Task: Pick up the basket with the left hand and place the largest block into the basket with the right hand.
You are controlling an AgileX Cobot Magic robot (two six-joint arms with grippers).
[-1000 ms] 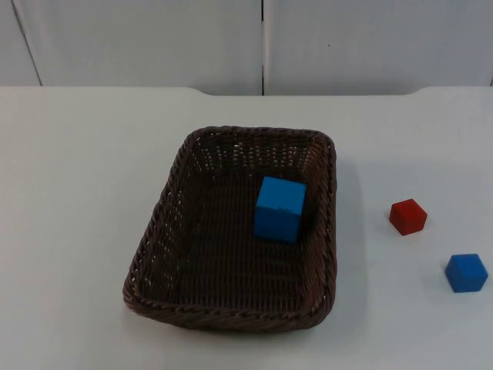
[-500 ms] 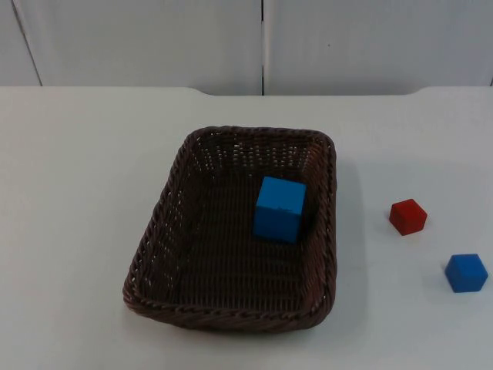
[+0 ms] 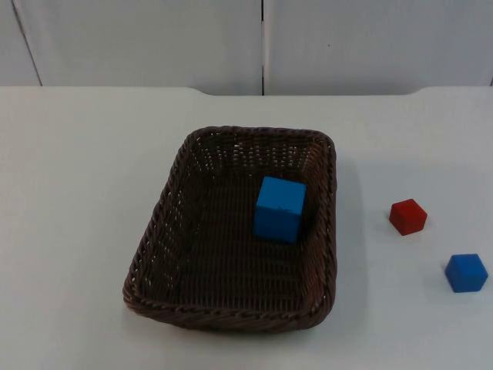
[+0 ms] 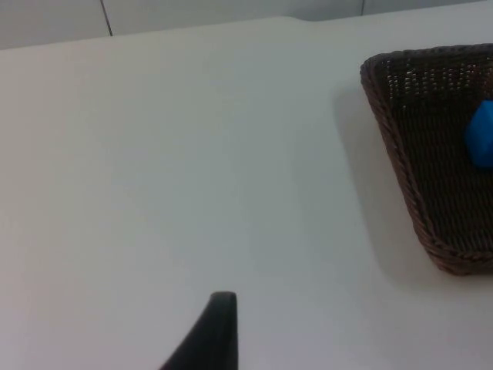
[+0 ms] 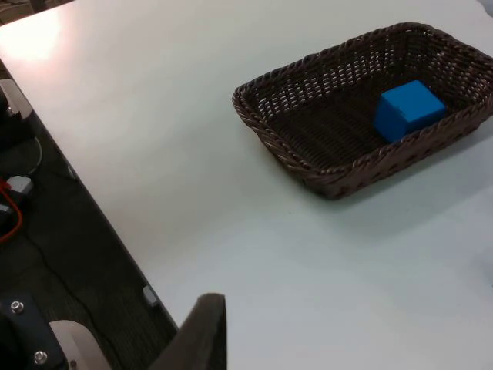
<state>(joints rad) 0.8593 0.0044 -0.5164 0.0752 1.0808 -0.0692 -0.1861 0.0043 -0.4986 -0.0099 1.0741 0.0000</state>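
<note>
Left gripper [image 4: 219, 324] apart from basket [image 4: 400, 162] with large blue block [image 4: 481, 135].

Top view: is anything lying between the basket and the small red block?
No. In the top view the stretch of white table between the basket and the red block is bare. The small blue block sits farther out.

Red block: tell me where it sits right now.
In the top view the red block sits on the white table, right of the basket, with the small blue block nearest.
</note>
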